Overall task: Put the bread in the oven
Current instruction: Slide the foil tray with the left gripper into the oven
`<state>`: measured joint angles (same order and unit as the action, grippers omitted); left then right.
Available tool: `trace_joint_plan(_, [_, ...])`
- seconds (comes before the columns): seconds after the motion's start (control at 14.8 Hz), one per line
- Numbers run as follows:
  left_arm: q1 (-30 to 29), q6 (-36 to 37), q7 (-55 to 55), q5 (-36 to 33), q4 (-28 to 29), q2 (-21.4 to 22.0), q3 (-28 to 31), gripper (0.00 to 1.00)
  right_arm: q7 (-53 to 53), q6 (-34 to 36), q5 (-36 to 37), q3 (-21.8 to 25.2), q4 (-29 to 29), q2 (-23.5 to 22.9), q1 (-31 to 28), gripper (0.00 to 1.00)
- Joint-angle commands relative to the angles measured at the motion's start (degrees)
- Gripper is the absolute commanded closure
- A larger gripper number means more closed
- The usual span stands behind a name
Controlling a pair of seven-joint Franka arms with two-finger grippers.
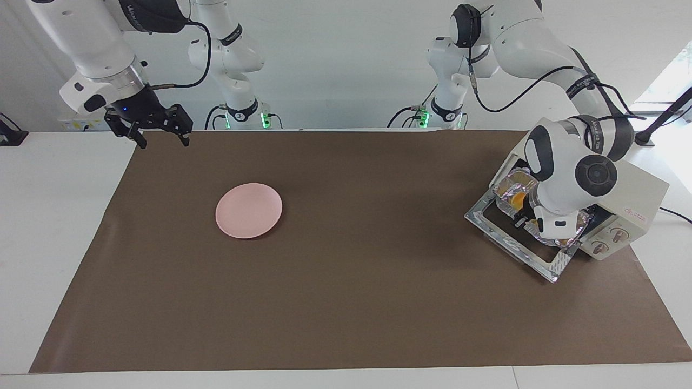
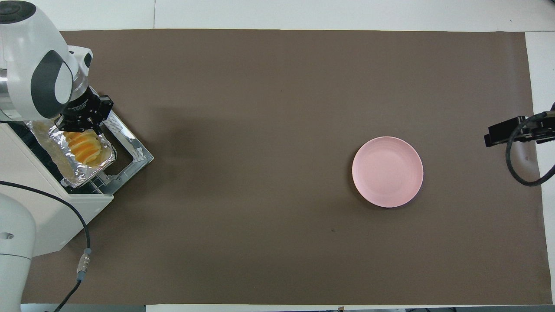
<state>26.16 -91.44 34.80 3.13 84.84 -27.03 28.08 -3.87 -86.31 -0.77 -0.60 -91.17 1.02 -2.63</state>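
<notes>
A: Well, the right end effector (image 1: 160, 131) waits spread over the counter (image 1: 346, 302) edge, near the pink plate (image 1: 248, 210).

B: Yes. The left end effector (image 2: 82, 123) is pressed together at the foil tray (image 2: 73, 173) holding the bread (image 2: 84, 147), half inside the oven (image 1: 635, 200). A careless pull could drag the tray out over the open door.

A round, flat pink plate (image 1: 248, 210) lies bare on a large brown paper sheet (image 1: 346, 302) that covers most of the white table (image 1: 54, 216). The plate sits toward the right arm's end of the sheet, about midway between the sheet's long edges. A crinkled silver foil tray (image 2: 82, 173) sits at the left arm's end.
</notes>
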Motion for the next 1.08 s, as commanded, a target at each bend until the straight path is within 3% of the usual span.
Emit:
trace_joint_plan(0.0, [-0.94, -0.06, -1.31, 0.56, 2.97, 2.95, -0.13, 1.0, 0.18, 0.44, 0.16, -0.54, -0.67, 0.74, -0.71, 0.0])
trace_joint_plan(1.01, [-2.26, -2.16, -2.63, -0.41, 6.04, 4.71, 2.77, 1.0, 0.18, 0.44, 0.07, -0.54, -0.67, 0.74, -0.71, 0.0])
